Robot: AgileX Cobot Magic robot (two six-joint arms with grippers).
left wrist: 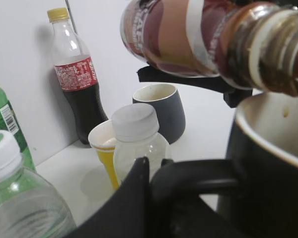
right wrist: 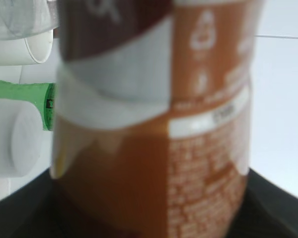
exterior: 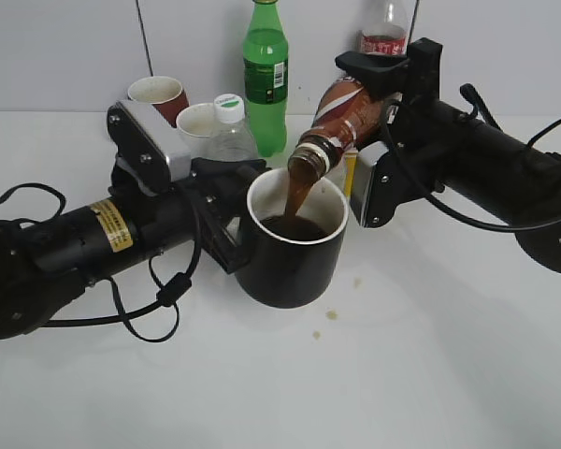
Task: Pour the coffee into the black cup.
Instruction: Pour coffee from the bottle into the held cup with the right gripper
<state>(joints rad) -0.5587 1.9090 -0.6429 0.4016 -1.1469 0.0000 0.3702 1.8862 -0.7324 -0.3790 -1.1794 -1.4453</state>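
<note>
The right gripper [exterior: 385, 94], upper right of centre in the exterior view, pinched the coffee bottle [exterior: 341, 120] around its labelled body and held it tilted neck-down. A brown stream ran from the bottle's mouth into the black cup [exterior: 294, 245] at the middle of the frame, where dark coffee had pooled well below the rim. The left gripper [exterior: 226, 208], reaching in from the left, was closed on the cup's handle, though the wrist view showed only one dark finger [left wrist: 134, 198] against it, so how firm that hold was is hard to judge.

The bottle's mouth hung above the cup's far rim rather than its centre, so a small drift of either arm could send the stream over the edge; a few brownish spots [exterior: 332, 314] lay on the white table [exterior: 430, 374] just below the cup. A steeper tilt might make the narrow neck gulp and splash. Just behind the cup stood a clear capped bottle [exterior: 230, 129], a yellow cup [left wrist: 103, 148] and a green bottle [exterior: 266, 75]; a swinging arm could knock them over.
</note>
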